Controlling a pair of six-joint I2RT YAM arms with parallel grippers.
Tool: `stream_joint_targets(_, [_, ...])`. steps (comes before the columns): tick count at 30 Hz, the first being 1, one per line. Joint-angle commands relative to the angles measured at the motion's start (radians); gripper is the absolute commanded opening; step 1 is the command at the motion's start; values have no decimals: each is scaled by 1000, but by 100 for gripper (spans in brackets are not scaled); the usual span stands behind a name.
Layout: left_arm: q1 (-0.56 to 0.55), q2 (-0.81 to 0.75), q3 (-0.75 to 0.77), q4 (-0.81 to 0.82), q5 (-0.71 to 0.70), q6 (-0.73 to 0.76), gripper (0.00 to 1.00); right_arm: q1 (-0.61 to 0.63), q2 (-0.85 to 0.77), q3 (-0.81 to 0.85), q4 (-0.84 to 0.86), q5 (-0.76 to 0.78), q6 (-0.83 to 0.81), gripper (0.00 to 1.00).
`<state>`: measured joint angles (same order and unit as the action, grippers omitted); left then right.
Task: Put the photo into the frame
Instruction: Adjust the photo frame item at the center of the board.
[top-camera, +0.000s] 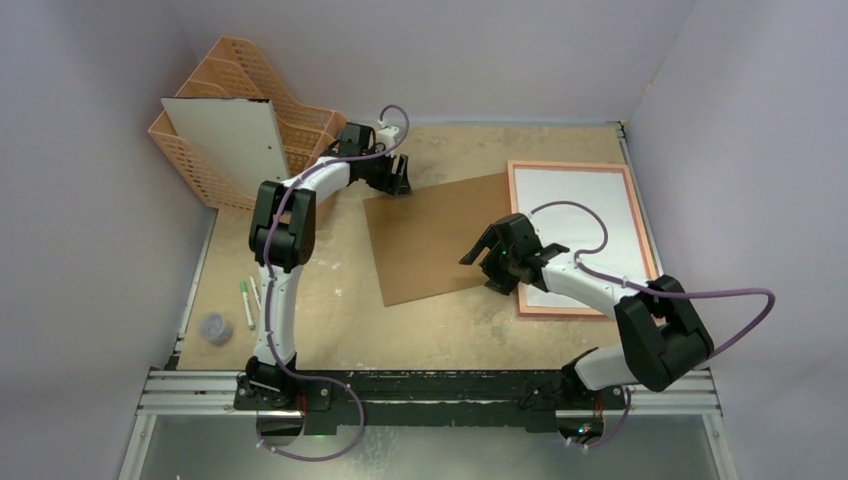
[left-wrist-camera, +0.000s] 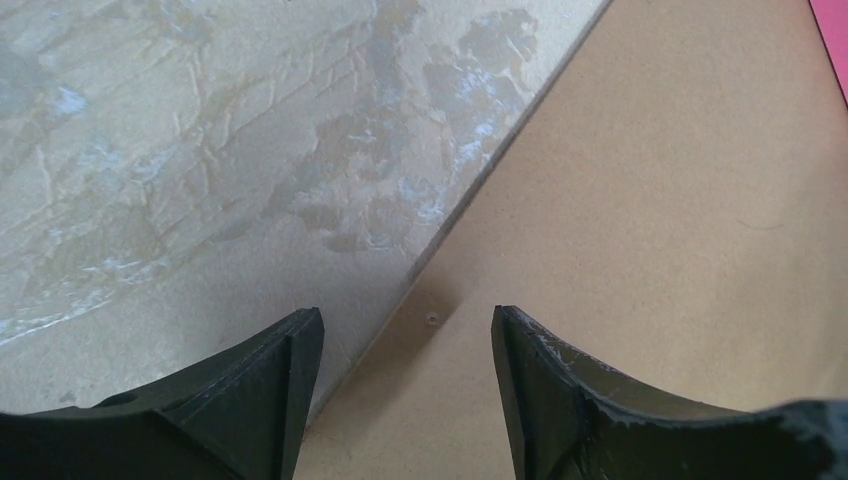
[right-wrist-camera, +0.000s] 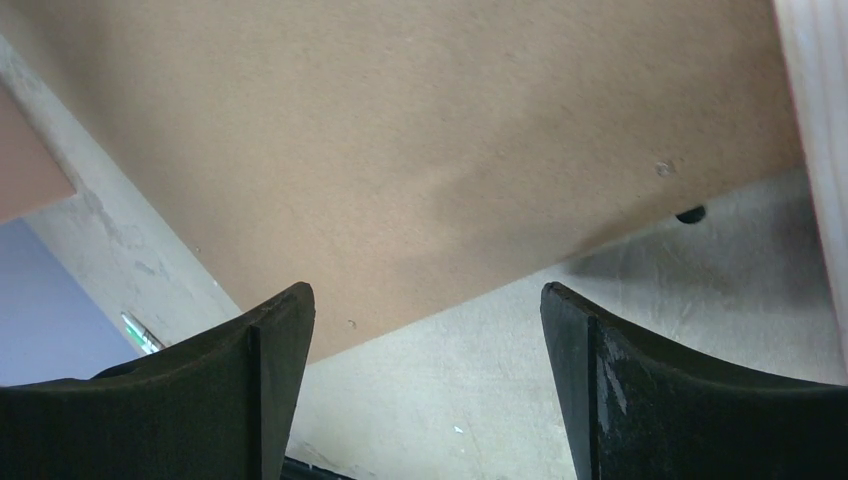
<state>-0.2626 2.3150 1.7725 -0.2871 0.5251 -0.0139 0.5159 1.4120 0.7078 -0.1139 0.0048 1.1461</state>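
The frame (top-camera: 645, 222) lies flat at the right with its salmon-wood side up, and a white rectangle fills it. The photo's blue printed side shows in no view. A plain brown backing board (top-camera: 430, 238) lies mid-table, its right edge against the frame. My left gripper (top-camera: 397, 186) is open and empty over the board's far left corner (left-wrist-camera: 650, 200), with a strip of the frame's pink edge (left-wrist-camera: 836, 30) in the left wrist view. My right gripper (top-camera: 486, 265) is open and empty over the board's near right edge (right-wrist-camera: 400, 150), beside the frame's wood (right-wrist-camera: 815, 120).
An orange desk organiser (top-camera: 250, 90) stands at the far left with a white sheet (top-camera: 230, 140) leaning on it. Pens (top-camera: 247, 300) and a small grey lid (top-camera: 214, 326) lie at the near left. Walls close in on the left, back and right.
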Motion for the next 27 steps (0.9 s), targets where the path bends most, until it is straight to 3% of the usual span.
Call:
stream_joint_targets(1, [-1, 39, -35, -133, 74, 51, 65, -2, -21, -49, 5, -12, 116, 86])
stream_joint_targets(12, [-1, 46, -10, -333, 164, 147, 61, -4, 152, -5, 104, -100, 76, 81])
stream_joint_targets(17, [-1, -45, -121, -335, 245, 154, 58, -18, 198, 59, 151, -118, -19, 81])
stream_joint_targets(27, [-18, -170, -363, -239, 116, -33, 54, -111, 262, 114, 250, -206, -225, 80])
